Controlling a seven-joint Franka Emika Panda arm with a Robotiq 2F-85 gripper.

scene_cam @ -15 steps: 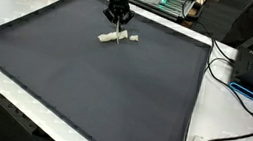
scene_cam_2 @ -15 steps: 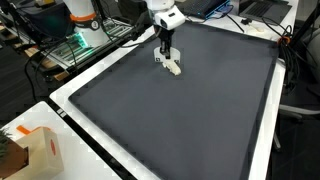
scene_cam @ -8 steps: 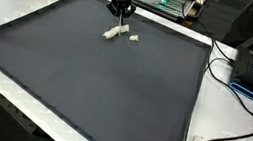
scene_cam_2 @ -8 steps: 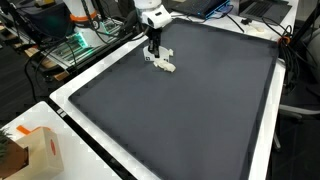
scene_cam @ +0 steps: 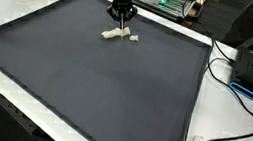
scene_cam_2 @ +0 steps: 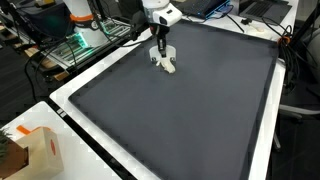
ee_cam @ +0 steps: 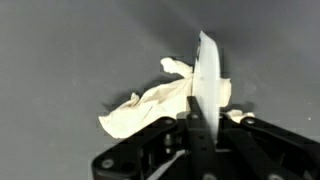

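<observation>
A crumpled white cloth (ee_cam: 150, 105) lies on a large dark grey mat (scene_cam: 94, 86) near its far edge. It also shows in both exterior views (scene_cam: 113, 34) (scene_cam_2: 166, 66) as small white pieces on the mat. My gripper (ee_cam: 203, 108) points straight down over it and is shut on a stiff, flat white tool (ee_cam: 208, 70), which stands up as a thin white strip between the jaws. The gripper is just above the cloth in both exterior views (scene_cam: 121, 17) (scene_cam_2: 162, 50). The cloth lies on the mat to the left of the fingers.
The mat lies on a white table (scene_cam: 193, 131). Black cables (scene_cam: 229, 76) run along one side. A cardboard box (scene_cam_2: 35, 150) stands at a table corner. Electronics and cables (scene_cam_2: 75, 45) sit behind the arm's base.
The gripper shifted a little and is at about the same height as before. The cloth still shows as two white parts.
</observation>
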